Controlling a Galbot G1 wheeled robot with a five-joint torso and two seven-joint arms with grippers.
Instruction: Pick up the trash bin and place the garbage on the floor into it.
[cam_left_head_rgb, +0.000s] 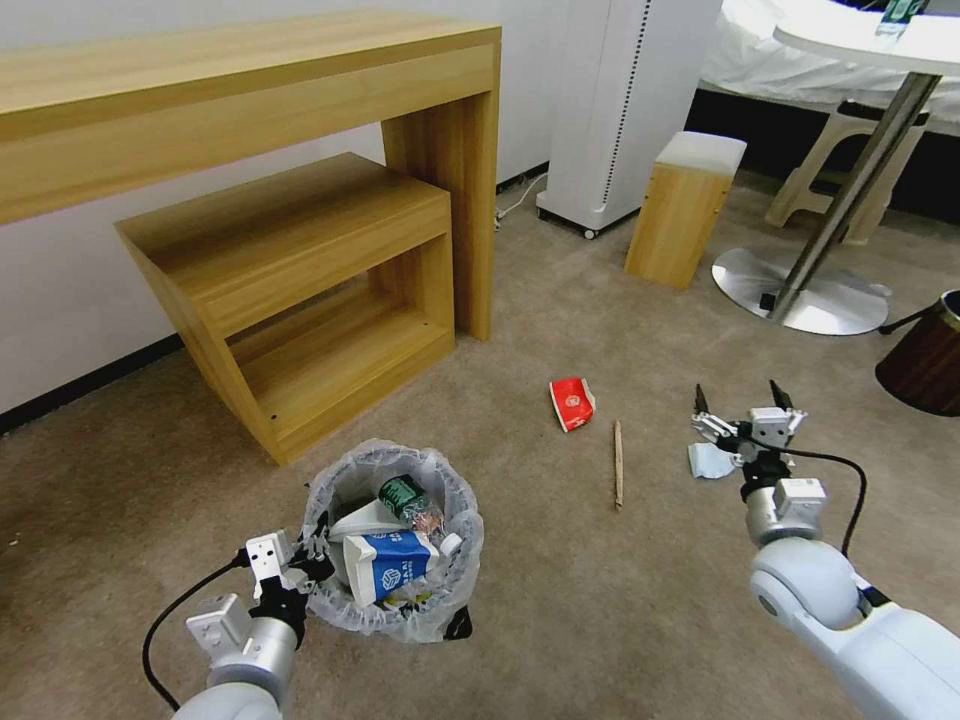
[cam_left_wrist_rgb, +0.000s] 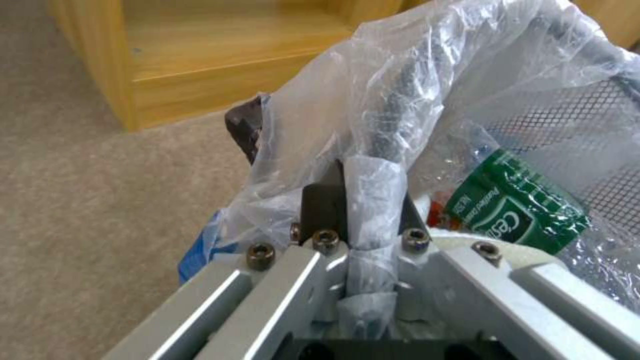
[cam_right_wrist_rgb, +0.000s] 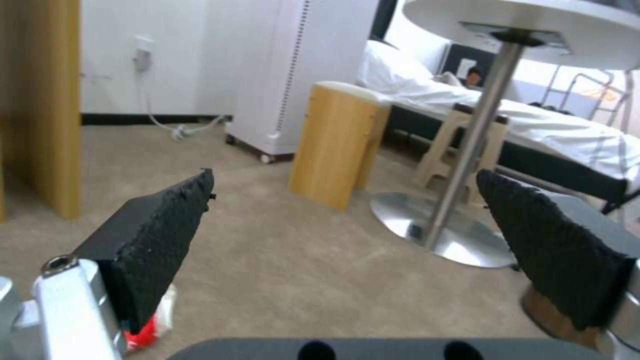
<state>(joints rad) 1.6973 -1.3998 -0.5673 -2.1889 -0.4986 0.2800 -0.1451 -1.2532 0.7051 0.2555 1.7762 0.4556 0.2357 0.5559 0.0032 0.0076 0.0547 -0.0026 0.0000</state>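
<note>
Gripping the rim of the trash bin with my left gripper, I have my jaws pinched together on the frilled plastic liner and the edge under it; from my left wrist the bag bunches up between my fingers and hides most of the rim, so only a strip of black mesh wall shows through the film. The bin sits on the beige floor in front of the low wooden shelf, and I cannot tell whether its base is touching the carpet or just clear of it. Inside it I can see a blue-white carton, a green-label bottle and something white beneath them, mostly covered. My right gripper hangs above the carpet well to the right with its jaws spread wide and nothing between them. Right beside it lies the pale blue mask, partly hidden behind my fingers. The wooden stick lies between the mask and the red wrapper, all apart from one another. From my right wrist only a red scrap peeks out under one pad. A dark brown cylinder is cut off at the right edge
</note>
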